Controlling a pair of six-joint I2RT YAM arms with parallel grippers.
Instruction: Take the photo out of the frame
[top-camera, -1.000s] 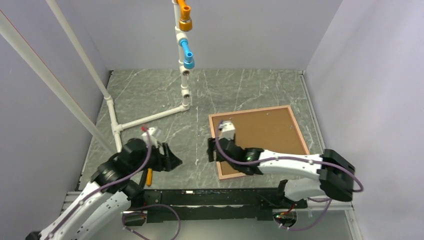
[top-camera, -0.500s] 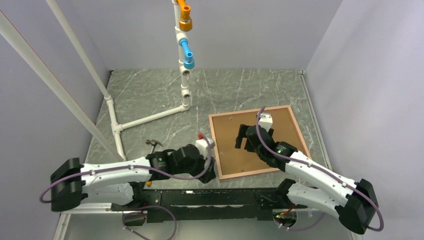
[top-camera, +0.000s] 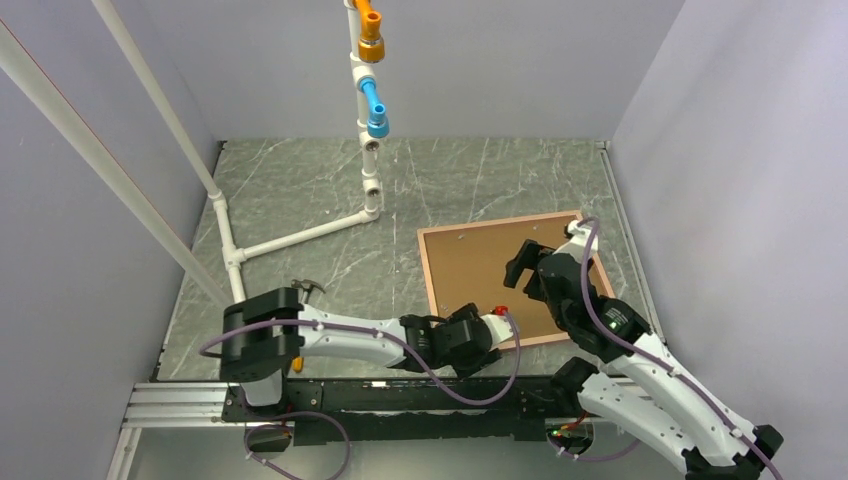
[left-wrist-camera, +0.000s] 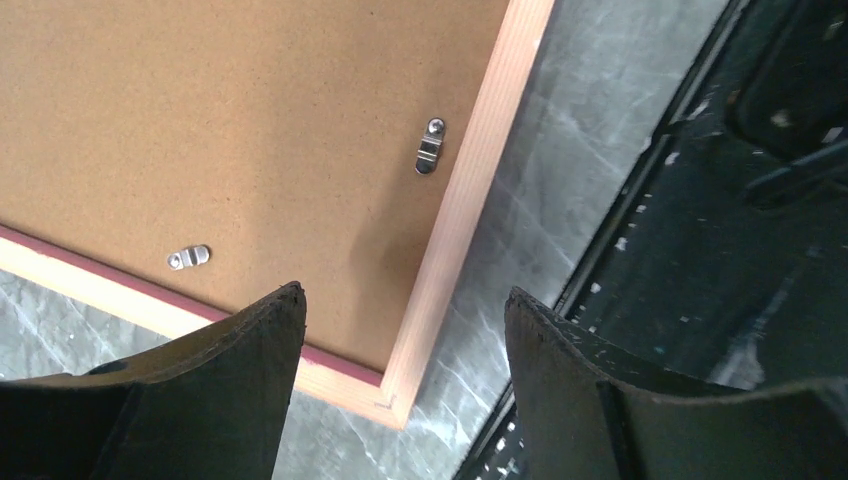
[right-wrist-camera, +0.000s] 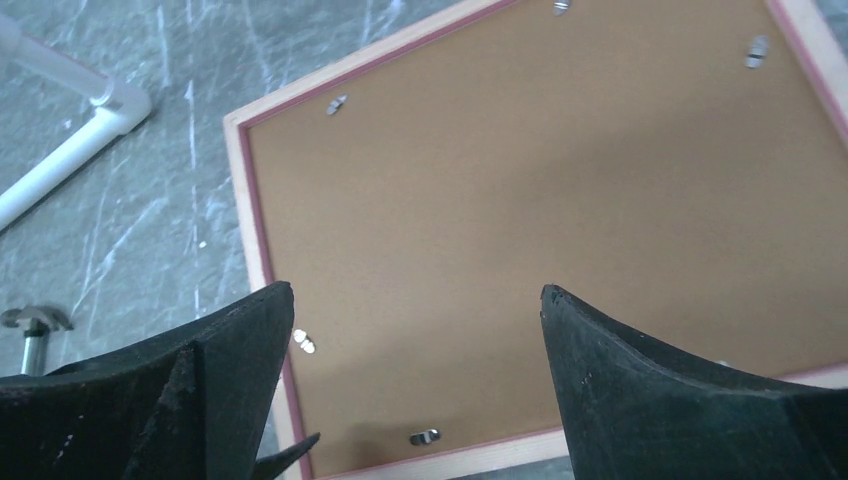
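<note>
The picture frame (top-camera: 430, 290) lies face down on the table, right of centre. Its brown backing board (top-camera: 475, 270) faces up, held by small metal clips (left-wrist-camera: 430, 145). The photo is hidden under the board. My left gripper (top-camera: 478, 338) is open and empty at the frame's near edge. In the left wrist view (left-wrist-camera: 405, 293) a corner of the wooden rim (left-wrist-camera: 470, 180) sits between its fingers. My right gripper (top-camera: 528, 260) is open and empty above the board's right part. In the right wrist view (right-wrist-camera: 416, 288) the board (right-wrist-camera: 520, 200) and clips (right-wrist-camera: 424, 437) lie below it.
A white pipe stand (top-camera: 368, 150) with orange and blue fittings rises at the back centre, and its pipes run along the left. A small hammer (top-camera: 305, 287) lies left of the frame. A black rail (top-camera: 400, 395) runs along the near edge. Walls close in on both sides.
My left arm swung right across the table, from the left side to the frame's near corner. My right gripper moved from the frame's left edge across the board to its right part.
</note>
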